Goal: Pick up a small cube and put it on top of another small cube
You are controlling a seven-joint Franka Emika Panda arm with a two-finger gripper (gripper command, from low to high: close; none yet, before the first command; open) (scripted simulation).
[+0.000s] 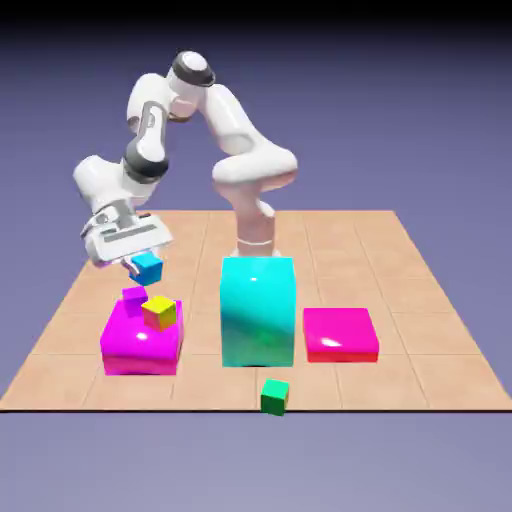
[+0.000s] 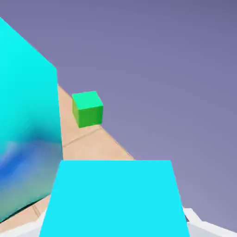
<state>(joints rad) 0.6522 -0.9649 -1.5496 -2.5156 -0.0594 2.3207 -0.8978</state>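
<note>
A small bright-blue cube (image 1: pixel 148 267) hangs in the air at the exterior view's left, with my gripper (image 1: pixel 138 263) shut on it. It fills the bottom of the hand view as a cyan-blue face (image 2: pixel 113 199) and hides the fingertips. Just below and in front of it, a small yellow cube (image 1: pixel 159 312) rests tilted on top of a magenta block (image 1: pixel 141 340). A tiny purple cube (image 1: pixel 134 296) sits on the same block's back edge. A small green cube (image 1: pixel 275 396) (image 2: pixel 87 108) lies near the table's front edge.
A tall cyan block (image 1: pixel 257 311) (image 2: pixel 25 134) stands in the middle of the table, close to the right of the held cube. A flat magenta-pink block (image 1: pixel 341 333) lies to its right. The wooden tabletop (image 1: pixel 420 340) ends just past the green cube.
</note>
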